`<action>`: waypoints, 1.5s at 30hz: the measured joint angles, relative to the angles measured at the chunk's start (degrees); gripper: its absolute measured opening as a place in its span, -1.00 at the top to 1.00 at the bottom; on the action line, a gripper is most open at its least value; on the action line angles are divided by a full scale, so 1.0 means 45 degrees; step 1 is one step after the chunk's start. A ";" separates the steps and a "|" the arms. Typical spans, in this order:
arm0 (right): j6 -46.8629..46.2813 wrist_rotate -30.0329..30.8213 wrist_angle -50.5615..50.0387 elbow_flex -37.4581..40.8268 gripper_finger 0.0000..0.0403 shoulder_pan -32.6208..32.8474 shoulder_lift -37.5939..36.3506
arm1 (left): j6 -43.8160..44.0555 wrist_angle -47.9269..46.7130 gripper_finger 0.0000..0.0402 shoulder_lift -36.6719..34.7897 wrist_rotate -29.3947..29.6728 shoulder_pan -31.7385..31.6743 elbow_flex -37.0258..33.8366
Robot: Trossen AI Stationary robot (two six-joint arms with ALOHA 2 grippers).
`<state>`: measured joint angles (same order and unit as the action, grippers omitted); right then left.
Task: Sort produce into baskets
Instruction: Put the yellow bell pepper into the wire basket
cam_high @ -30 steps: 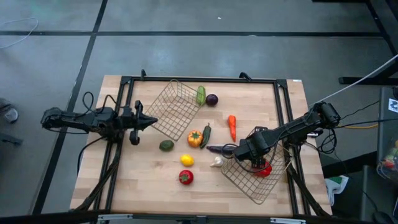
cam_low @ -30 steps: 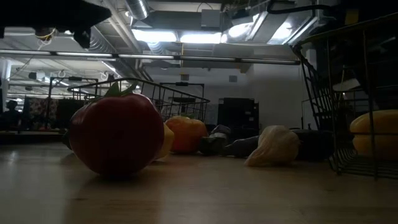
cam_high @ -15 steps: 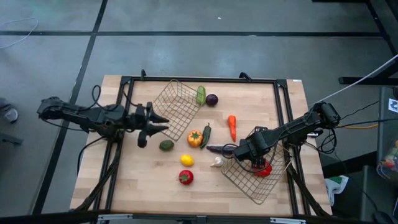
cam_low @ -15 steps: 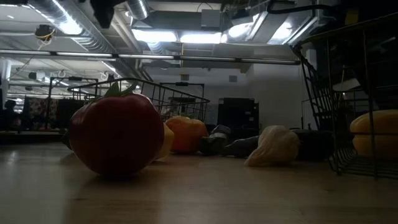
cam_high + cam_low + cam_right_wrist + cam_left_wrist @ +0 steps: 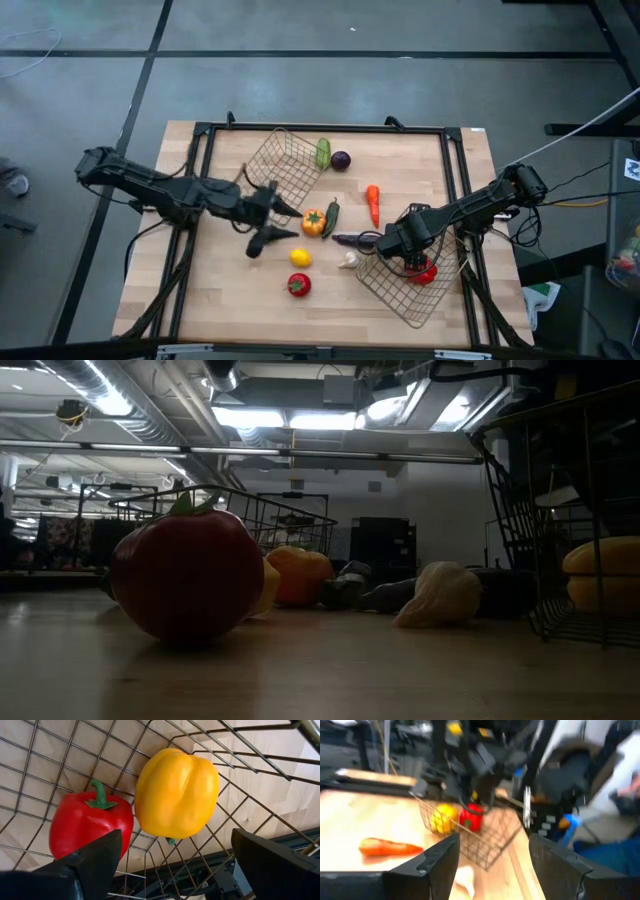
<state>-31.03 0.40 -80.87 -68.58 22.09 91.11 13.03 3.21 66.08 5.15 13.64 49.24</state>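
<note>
Two peppers [image 5: 175, 795] in basket [image 5: 415, 285]; avocado probably behind left gripper [image 5: 278, 222].

We see a pale wooden worktop [image 5: 250, 300] edged by a black metal frame [image 5: 320, 128], standing on a grey floor [image 5: 320, 80] crossed by dark lines. Looking level across it, a dim hall opens behind: bright strip lights [image 5: 290, 418] and silver ducts [image 5: 120, 405] run under the ceiling, and a dark cabinet [image 5: 385, 550] stands against a pale wall [image 5: 440, 500].
</note>
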 joint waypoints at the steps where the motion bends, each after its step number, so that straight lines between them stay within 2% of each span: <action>1: 0.0000 0.0000 0.0003 0.0000 -0.84 0.0000 0.0000 | -0.0098 -0.0261 -0.17 0.0325 -0.0110 0.0041 0.0250; 11: -0.0029 0.0000 0.0003 0.0000 -0.84 0.0002 -0.0005 | -0.0532 -0.4084 -0.17 0.3376 -0.0363 0.0335 0.2277; 24: -0.0034 0.0000 0.0085 0.0000 -0.84 0.0003 -0.0005 | -0.0253 -0.4409 -0.17 0.6073 -0.0330 0.0900 0.2431; 37: -0.0034 0.0005 0.0225 0.0000 -0.84 0.0000 -0.0010 | -0.0332 -0.6096 -0.17 0.6737 0.0195 0.0882 0.2436; 45: -0.0034 0.0005 0.0357 0.0000 -0.84 0.0001 -0.0010 | -0.0692 -0.6147 -0.17 0.6737 0.0329 0.0882 0.2441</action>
<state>-31.18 0.43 -79.26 -68.58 22.09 91.07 9.92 -24.45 96.40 6.63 17.61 60.23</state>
